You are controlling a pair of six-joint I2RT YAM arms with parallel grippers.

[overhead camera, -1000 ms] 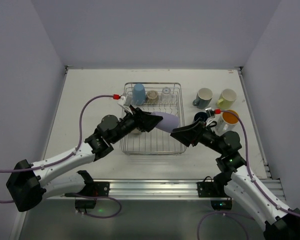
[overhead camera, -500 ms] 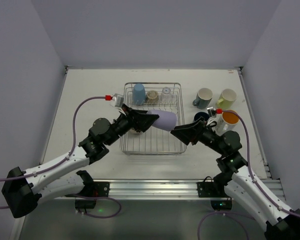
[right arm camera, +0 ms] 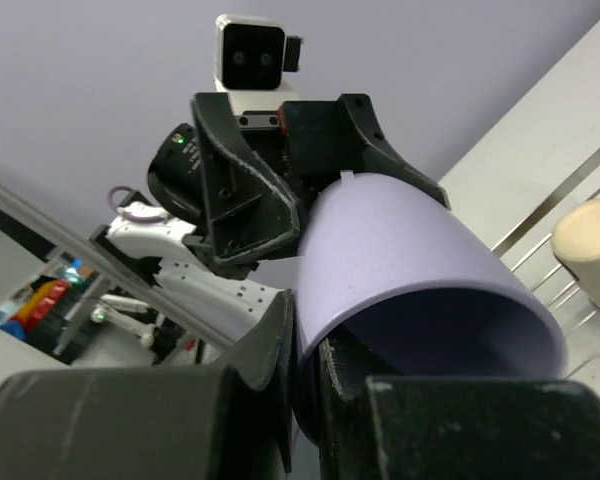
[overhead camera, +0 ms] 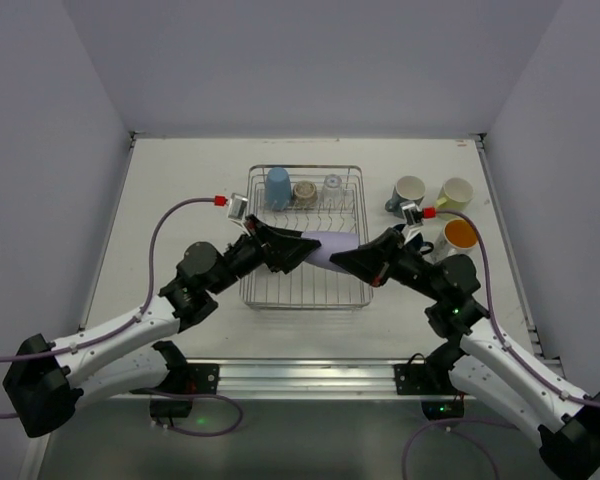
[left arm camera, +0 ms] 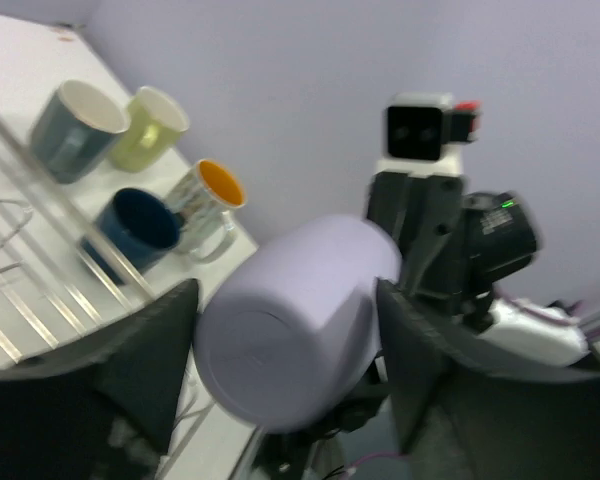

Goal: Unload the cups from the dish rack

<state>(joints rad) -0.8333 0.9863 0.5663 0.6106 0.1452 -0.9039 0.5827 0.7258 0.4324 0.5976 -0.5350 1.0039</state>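
A lavender cup (overhead camera: 330, 247) hangs on its side above the right part of the dish rack (overhead camera: 302, 291), held by its rim. My left gripper (overhead camera: 302, 250) is opening around its body near the base, one finger on each side of the cup (left arm camera: 290, 320). My right gripper (overhead camera: 348, 262) is shut on the rim, pinching the cup's wall (right arm camera: 410, 250) between one finger inside and one outside. A light blue cup (overhead camera: 278, 187), a beige cup (overhead camera: 304, 191) and a clear cup (overhead camera: 332, 186) stand upside down along the rack's far row.
On the table right of the rack stand a grey-teal mug (overhead camera: 407, 193), a yellow-green mug (overhead camera: 454, 195) and an orange-lined mug (overhead camera: 457, 238). A dark blue mug (left arm camera: 140, 228) sits beside them. The two arms meet over the right part of the rack.
My right gripper has moved left onto the lavender cup and closed on its rim. The left gripper has opened a little around the cup.
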